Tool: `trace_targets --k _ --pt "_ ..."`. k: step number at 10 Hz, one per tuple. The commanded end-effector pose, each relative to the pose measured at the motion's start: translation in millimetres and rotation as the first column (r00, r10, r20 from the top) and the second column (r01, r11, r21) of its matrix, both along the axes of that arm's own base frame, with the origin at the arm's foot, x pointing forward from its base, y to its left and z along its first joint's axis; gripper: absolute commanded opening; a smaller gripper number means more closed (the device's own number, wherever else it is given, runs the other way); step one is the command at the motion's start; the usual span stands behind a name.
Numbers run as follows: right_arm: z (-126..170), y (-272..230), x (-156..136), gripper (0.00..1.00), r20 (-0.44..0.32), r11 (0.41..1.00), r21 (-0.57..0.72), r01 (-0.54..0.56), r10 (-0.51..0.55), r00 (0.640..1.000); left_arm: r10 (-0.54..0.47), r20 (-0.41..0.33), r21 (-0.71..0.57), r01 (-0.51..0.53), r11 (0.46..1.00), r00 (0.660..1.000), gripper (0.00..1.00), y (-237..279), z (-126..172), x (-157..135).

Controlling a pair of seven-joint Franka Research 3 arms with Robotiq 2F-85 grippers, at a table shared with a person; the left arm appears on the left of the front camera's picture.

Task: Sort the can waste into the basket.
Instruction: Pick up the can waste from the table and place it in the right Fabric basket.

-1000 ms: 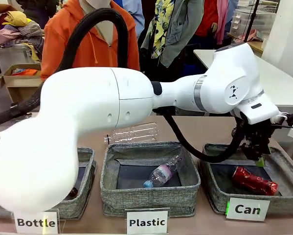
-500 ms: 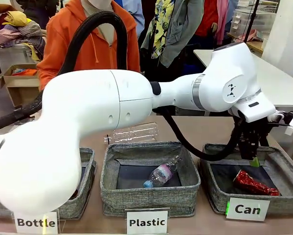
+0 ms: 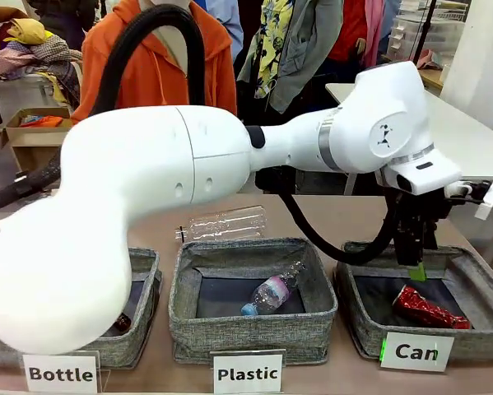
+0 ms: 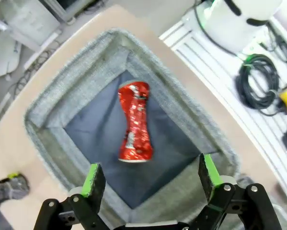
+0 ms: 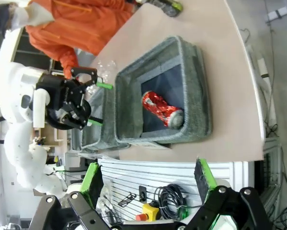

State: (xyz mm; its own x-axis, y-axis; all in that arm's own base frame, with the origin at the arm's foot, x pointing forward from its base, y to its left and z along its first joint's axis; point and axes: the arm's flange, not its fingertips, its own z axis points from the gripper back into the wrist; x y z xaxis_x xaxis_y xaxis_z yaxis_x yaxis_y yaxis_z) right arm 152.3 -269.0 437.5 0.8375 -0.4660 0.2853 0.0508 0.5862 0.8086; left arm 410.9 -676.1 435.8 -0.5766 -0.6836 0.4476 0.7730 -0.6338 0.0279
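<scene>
The flattened red can (image 3: 428, 307) lies on the dark floor of the grey basket (image 3: 363, 331) labelled "Can" at the table's front right. My left arm reaches across the table, and its gripper (image 3: 416, 257) hangs open just above the basket's back edge, holding nothing. From the left wrist, the red can (image 4: 135, 122) lies lengthwise in the basket (image 4: 47, 112), beyond the spread, empty left gripper (image 4: 151, 177). My right gripper (image 5: 147, 176) is open and empty off the table's side; it looks at the basket (image 5: 197, 81), the can (image 5: 161, 109) and the left gripper (image 5: 100, 103) over it.
A grey bin labelled "Plastic" (image 3: 188, 317) holds a small plastic bottle (image 3: 271, 294). A bin labelled "Bottle" (image 3: 144, 329) stands at the front left. A clear bottle (image 3: 221, 224) lies on the table behind them. A person in an orange hoodie (image 3: 151, 66) stands at the far side.
My left gripper has opened wide and stayed above the "Can" basket. The red can stays lying on the basket floor.
</scene>
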Motion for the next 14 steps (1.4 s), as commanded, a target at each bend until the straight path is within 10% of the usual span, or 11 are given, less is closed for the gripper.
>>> trace_targets --k 1,6,14 --pt "11 27 34 1.0 -0.003 0.998 0.06 -0.004 0.004 1.0 0.034 -0.078 0.057 -0.03 0.998 0.996 1.0 57 17 -28" --pt "18 145 106 1.0 -0.041 0.976 0.089 -0.198 0.202 0.978 0.252 0.111 -0.048 -0.248 0.968 0.961 1.0 202 43 -79" --pt "-9 212 127 1.0 -0.104 0.95 0.044 -0.311 0.314 0.944 0.386 0.071 -0.175 -0.369 0.913 0.92 1.0 288 53 -73"
